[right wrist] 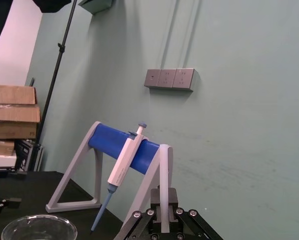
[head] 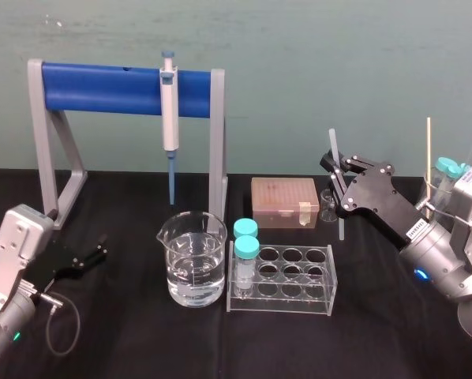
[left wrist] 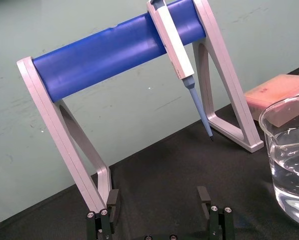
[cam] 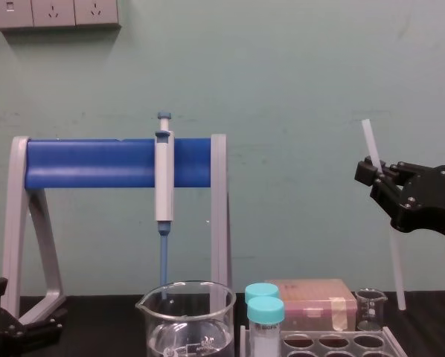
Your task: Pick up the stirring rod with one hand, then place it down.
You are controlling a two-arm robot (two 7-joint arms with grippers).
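Rod held aloft by right claw

The right gripper (head: 336, 172) (cam: 376, 172) is clenched on the stirring rod (head: 333, 150) (cam: 391, 253), gripping it in its upper part. The rod hangs nearly upright, clear of the black table (head: 141, 339), at 3 o'clock from the pink box (head: 283, 201); its lower end is near a small glass beaker (cam: 370, 309). The left gripper (head: 100, 246) (left wrist: 157, 197) rests low at 9 o'clock from the water beaker (head: 195, 260), fingers spread and grasping nothing
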